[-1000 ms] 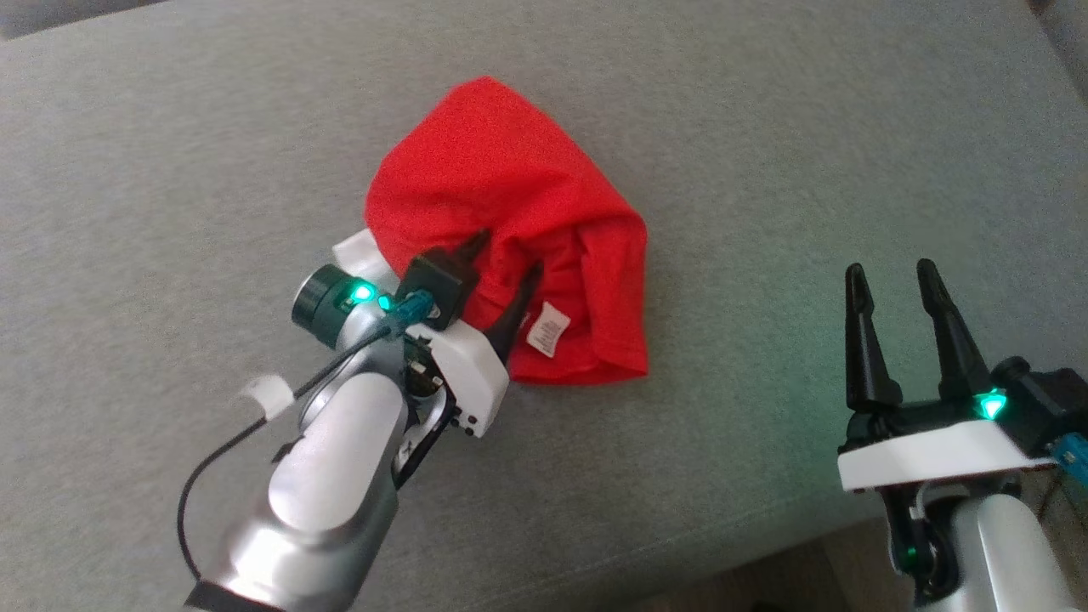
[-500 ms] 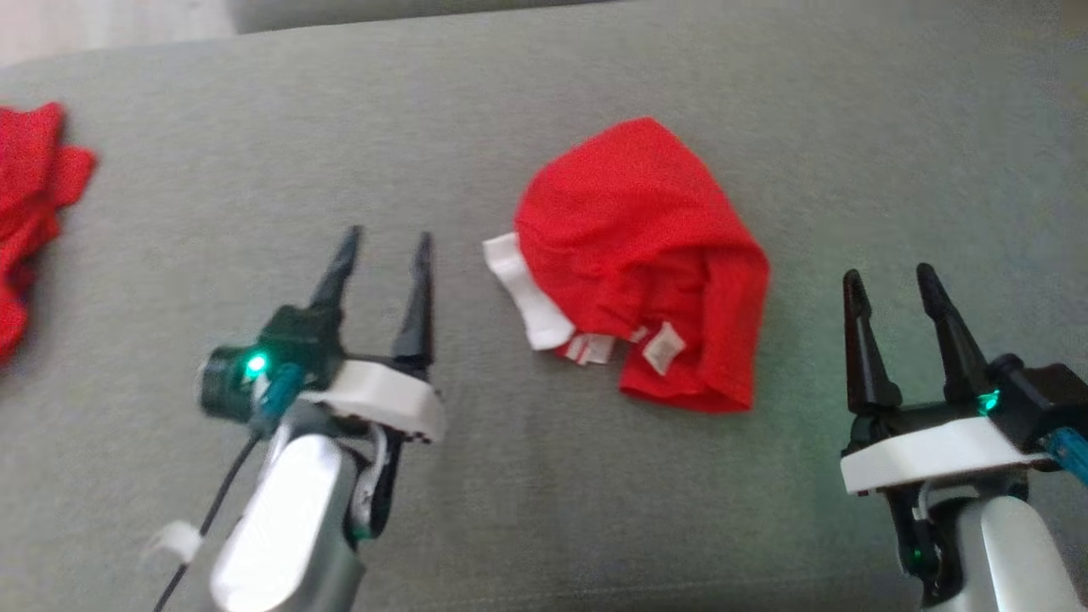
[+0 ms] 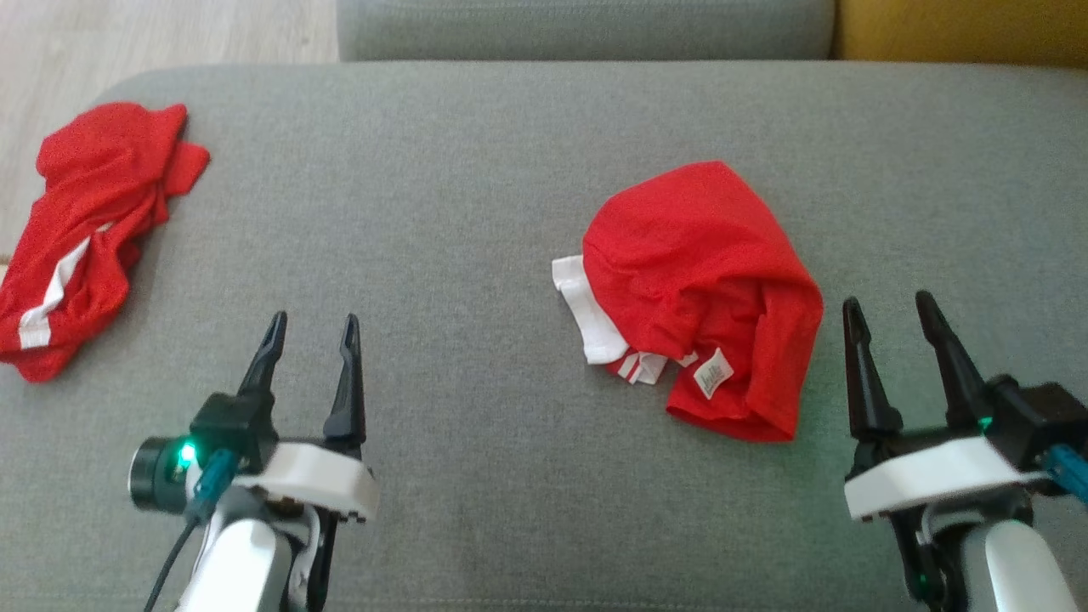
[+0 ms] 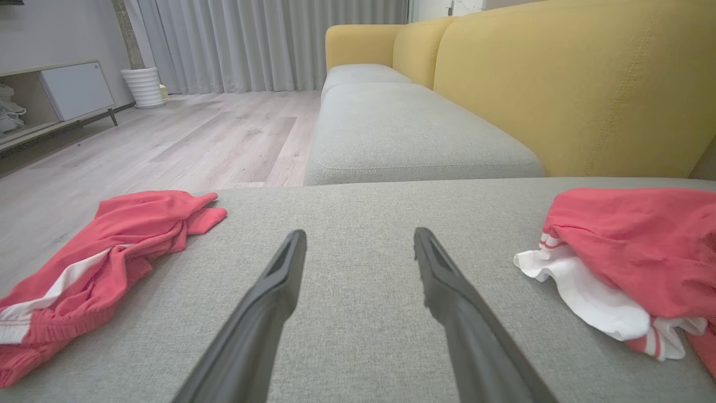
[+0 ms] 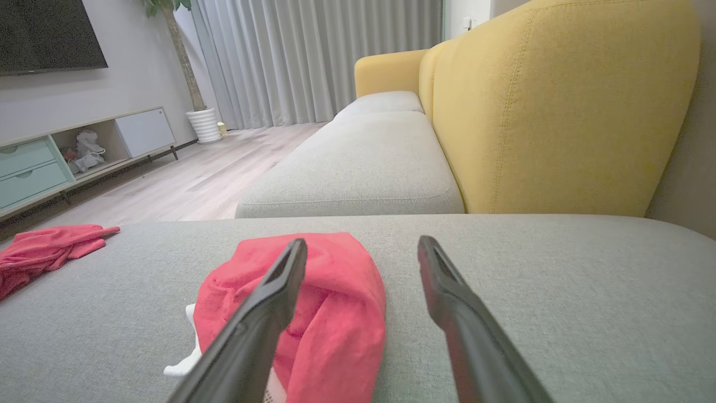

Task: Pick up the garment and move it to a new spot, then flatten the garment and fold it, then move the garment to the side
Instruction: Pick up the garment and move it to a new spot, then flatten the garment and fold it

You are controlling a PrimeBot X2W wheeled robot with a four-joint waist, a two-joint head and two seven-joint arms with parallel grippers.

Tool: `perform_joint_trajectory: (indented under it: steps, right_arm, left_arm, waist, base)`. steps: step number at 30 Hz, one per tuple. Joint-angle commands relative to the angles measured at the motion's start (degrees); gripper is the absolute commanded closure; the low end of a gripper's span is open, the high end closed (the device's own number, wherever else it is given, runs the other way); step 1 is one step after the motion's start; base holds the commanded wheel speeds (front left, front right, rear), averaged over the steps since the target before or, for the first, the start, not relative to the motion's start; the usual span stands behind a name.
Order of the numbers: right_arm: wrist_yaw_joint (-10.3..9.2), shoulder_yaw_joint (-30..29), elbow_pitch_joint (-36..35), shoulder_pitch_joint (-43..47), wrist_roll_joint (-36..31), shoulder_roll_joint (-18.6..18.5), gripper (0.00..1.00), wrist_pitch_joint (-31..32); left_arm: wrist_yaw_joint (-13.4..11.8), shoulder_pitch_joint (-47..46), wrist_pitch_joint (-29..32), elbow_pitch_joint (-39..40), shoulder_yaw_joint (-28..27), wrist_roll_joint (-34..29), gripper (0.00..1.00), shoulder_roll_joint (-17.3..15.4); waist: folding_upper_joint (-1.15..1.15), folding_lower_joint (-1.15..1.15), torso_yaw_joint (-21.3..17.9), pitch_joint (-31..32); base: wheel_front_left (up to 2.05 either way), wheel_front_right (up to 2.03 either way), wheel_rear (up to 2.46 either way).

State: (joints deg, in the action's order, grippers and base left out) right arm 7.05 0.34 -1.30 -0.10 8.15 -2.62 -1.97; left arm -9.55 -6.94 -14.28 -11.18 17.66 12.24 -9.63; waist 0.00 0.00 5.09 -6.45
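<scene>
- Red garment [image 3: 705,280]: lies in a loose bundle on the grey sofa cushion [image 3: 476,212], right of centre and near the right gripper [image 3: 887,299]; neither gripper touches it.
- Handling: probably light, soft and limp; the white hem [image 3: 582,310] at its left edge looks the easiest place to pinch.
- Grippers: both stand with fingers spread, holding nothing.
- Change: a second ago the left gripper [image 3: 313,318] was at the bundle's near edge; it is now well apart to the left. The camera has also shifted.
</scene>
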Motion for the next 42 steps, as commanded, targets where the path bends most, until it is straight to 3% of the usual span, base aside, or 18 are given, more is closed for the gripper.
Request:
perform_joint_trajectory:
  steps: [1, 14, 42]
  right_arm:
    - [0.44, 0.99, -1.91, -0.04, -0.27, -0.26, 0.0, 0.14]
    - [0.44, 0.38, -2.5, 4.03, -0.42, -0.26, 0.0, 0.91]
    - [0.44, 1.31, -2.7, 3.23, -0.91, -0.26, 0.0, 1.22]
  left_arm:
    - [0.34, -0.49, -0.3, 2.42, -1.76, 0.09, 0.0, -1.65]
    - [-0.56, 4.19, 1.66, 4.61, -0.81, 0.31, 0.0, -2.91]
    - [-1.26, 2.6, 1.74, 4.58, 0.56, 0.63, 0.0, -3.15]
  waist:
    - [0.0, 0.0, -0.34, 1.04]
    - [0.0, 0.0, -0.84, 5.0]
    - [0.0, 0.0, -0.85, 4.26]
  base:
    - [0.0, 0.0, 0.0]
    - [0.0, 0.0, 0.0]
    - [0.0, 0.0, 0.0]
